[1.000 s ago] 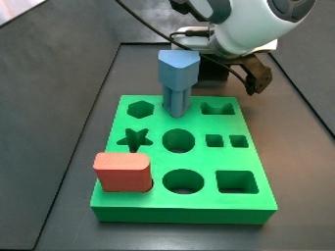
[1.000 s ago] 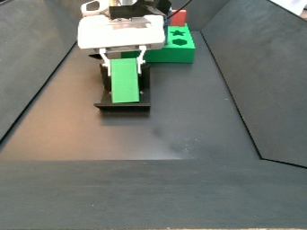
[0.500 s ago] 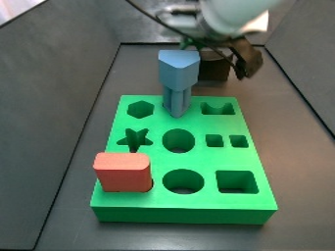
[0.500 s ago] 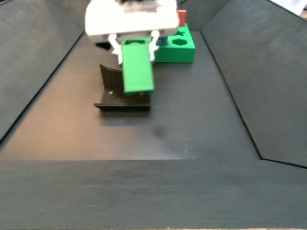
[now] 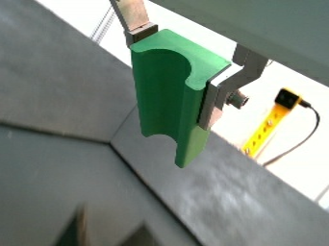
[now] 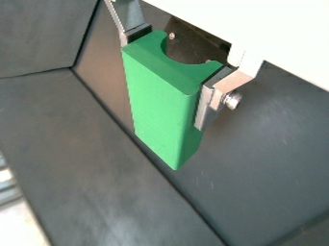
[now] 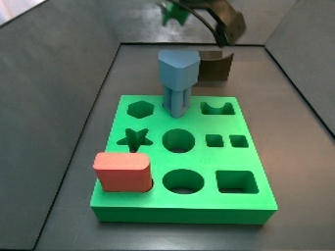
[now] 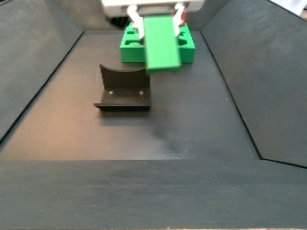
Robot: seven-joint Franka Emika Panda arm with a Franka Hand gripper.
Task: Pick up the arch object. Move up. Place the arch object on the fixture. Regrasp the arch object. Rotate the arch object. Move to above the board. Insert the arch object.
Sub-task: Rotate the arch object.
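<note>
**Arch clamped in the gripper, lifted off the fixture**

The jaws are closed on the arch (image 5: pixel 171 94), one silver finger (image 5: pixel 129 19) on each of its opposite sides, as both wrist views show. The gripper (image 6: pixel 174 58) pinches the block near one end, and the rest of its length hangs free beyond the fingers (image 6: pixel 215 94). In a wrist view the curved groove of the arch runs along the block's length and faces the camera side; in the wrist view (image 6: pixel 164 106) the cut-out shows as a rounded notch at the gripped end.

In a side view the gripper (image 8: pixel 153 13) sits near the top of the frame, with the arch (image 8: pixel 161 43) slanting down from it, in the air and touching nothing else. The fixture (image 8: pixel 122 89) stands on the dark floor (image 8: pixel 180 126) below and to one side of the block, empty, its low walls clear. Behind the arch lies the board (image 8: pixel 182 50), partly hidden by it.

In a side view from the board's end, the board (image 7: pixel 183 191) lies flat with its cut-outs open. A blue peg (image 7: pixel 177 81) stands upright in one hole near the far edge, and a red block (image 7: pixel 121 172) sits at the near corner. The fixture (image 7: pixel 216 65) shows as a dark shape just behind the peg. The gripper (image 7: pixel 203 14) is at the top edge, blurred, so little of it can be made out there.
</note>
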